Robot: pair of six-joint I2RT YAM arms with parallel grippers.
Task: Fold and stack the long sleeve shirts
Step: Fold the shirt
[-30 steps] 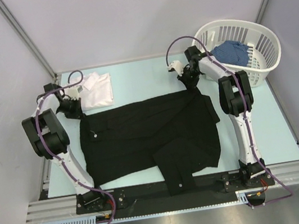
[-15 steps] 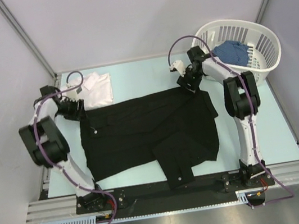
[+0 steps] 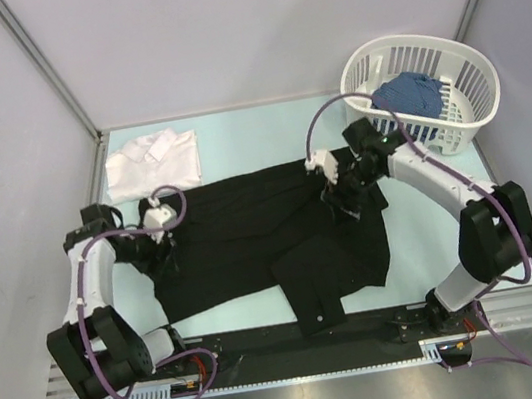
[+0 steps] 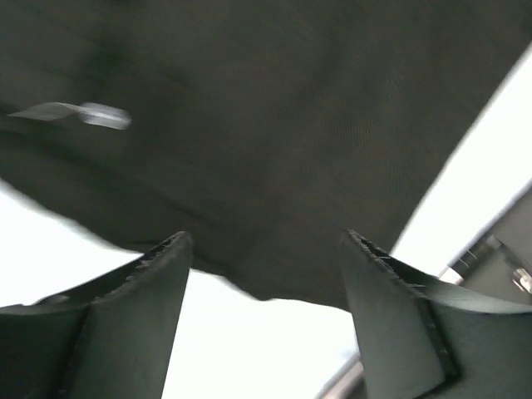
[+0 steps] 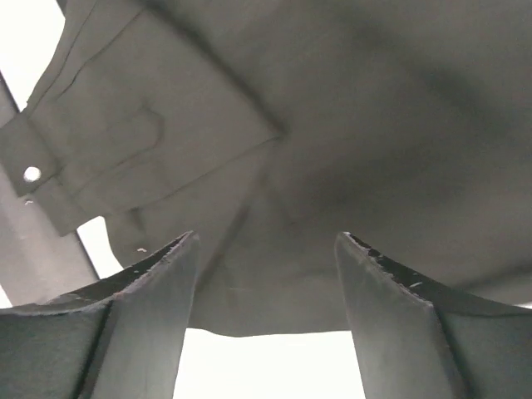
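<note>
Gaping left gripper [image 4: 264,243], right gripper [image 5: 266,238], shirt [image 3: 252,237] edges

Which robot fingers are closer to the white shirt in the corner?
Left. The left fingers are over the black shirt's left edge, just toward the robot from the white shirt. The right fingers are over its right side, nearer the basket.

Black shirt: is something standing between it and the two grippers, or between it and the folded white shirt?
Nothing visible does. The left gripper and the right gripper both hang open directly over the black shirt. The white shirt lies just beyond its far left corner, with nothing between them.
</note>
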